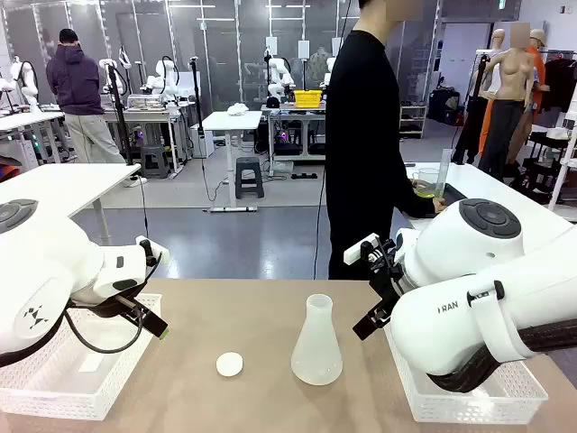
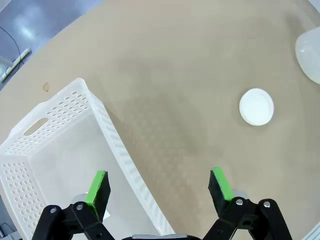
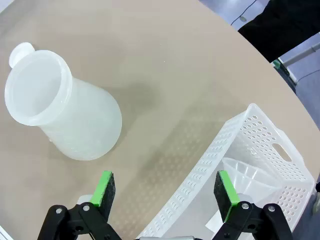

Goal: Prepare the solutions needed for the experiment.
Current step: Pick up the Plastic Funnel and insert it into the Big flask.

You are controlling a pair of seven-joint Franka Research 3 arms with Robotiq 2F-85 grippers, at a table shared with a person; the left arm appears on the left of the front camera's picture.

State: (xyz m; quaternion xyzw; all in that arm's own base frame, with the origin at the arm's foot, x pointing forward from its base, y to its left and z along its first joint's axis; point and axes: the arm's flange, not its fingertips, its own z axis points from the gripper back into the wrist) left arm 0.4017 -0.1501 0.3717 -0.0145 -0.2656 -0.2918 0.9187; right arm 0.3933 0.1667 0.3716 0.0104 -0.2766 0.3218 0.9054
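While looking down from the left wrist, finds the left end effector (image 2: 160, 184) spread wide, nothing between its green pads (image 2: 97, 186), hanging over the wall of a white basket (image 2: 65, 120). Beyond it on the worktop (image 2: 165, 60), a white cap (image 2: 256, 106). Cut off at the far right corner, the edge of a frosted flask (image 2: 311, 52).

From the right wrist: right end effector (image 3: 165, 184) likewise spread and empty, above the rim of a second basket (image 3: 235, 140) holding a clear funnel (image 3: 250, 172). To the left, the flask upright on its base, mouth open, seemingly dry inside.

From the front: flask between both arms, slightly nearer the right one. Finds the solutions (image 1: 424, 191) as a thin yellow-green layer in a clear beaker (image 1: 427, 179) at the person's hand (image 1: 439, 205), on another table far right, well apart from both end effectors. Beaker axis upright. Lies far and right of the right end effector, clearly the nearer one. Small and partly masked by the sleeve, so amount hard to judge. Probably needs bringing over before any pour.
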